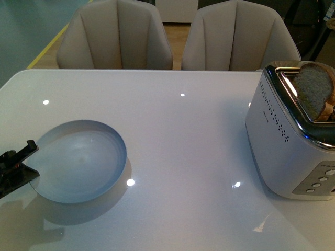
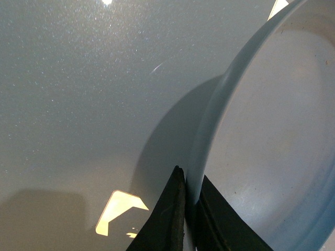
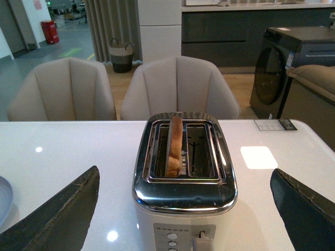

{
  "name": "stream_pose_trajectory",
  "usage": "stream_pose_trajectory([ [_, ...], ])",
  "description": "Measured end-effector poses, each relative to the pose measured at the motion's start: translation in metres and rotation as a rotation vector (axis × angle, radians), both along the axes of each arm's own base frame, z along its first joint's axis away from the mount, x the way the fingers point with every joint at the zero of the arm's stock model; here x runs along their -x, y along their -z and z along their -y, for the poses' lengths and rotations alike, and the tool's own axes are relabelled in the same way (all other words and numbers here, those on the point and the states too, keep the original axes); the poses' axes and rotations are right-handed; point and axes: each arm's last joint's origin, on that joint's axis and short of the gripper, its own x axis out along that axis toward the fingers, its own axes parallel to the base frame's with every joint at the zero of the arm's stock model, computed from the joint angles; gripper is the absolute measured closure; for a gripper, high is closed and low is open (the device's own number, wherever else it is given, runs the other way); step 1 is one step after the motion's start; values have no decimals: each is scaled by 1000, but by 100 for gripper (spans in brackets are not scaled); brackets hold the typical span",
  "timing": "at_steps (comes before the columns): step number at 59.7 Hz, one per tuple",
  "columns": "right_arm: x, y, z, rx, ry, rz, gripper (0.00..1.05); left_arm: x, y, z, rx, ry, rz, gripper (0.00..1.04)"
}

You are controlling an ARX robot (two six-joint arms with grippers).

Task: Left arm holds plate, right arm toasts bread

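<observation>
— What does your front camera give you?

— The toaster (image 1: 293,136) is my landmark, white with a chrome top, standing on the white table (image 1: 183,141). The bread (image 1: 314,97) stands upright in one of its slots, upper part poking out. Well apart from the toaster, across the bare tabletop, sits the plate (image 1: 78,162), pale blue-grey and empty. My left gripper (image 1: 23,162) meets the plate's rim on the side farthest from the toaster. Two beige chairs (image 1: 115,36) stand behind the table.

— And your left wrist?

— There my black fingers (image 2: 167,219) are pinched on the plate (image 2: 272,146) edge, one inside the rim and one outside (the rim runs right between them). The plate seems tilted or lifted a little, judging by its shadow, though I cannot tell for certain.

— The right wrist?

— It looks straight at the toaster (image 3: 183,178) from the button side. The bread (image 3: 174,146) stands on edge in one slot; the slot beside it is empty. My right gripper (image 3: 183,209) has its fingers (image 3: 63,209) spread wide, one at each side of the toaster, touching nothing. A sliver of the plate (image 3: 4,198) shows far off to one side.
</observation>
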Motion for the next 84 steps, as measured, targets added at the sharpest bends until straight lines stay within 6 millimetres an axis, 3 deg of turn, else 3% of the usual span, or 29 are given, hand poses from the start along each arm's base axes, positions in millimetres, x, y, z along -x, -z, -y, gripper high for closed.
stream_pose_trajectory([
  [16,0,0,0,0,0,0,9,2,17,1,42,-18,-59,102],
  [41,0,0,0,0,0,0,9,3,19,1,62,-34,-71,101],
  [56,0,0,0,0,0,0,9,4,19,3,70,-37,-86,62],
  [68,0,0,0,0,0,0,9,3,8,5,80,-43,-59,31],
  [77,0,0,0,0,0,0,9,5,-21,8,89,-45,34,7],
  [84,0,0,0,0,0,0,9,7,-57,9,85,-66,139,7],
])
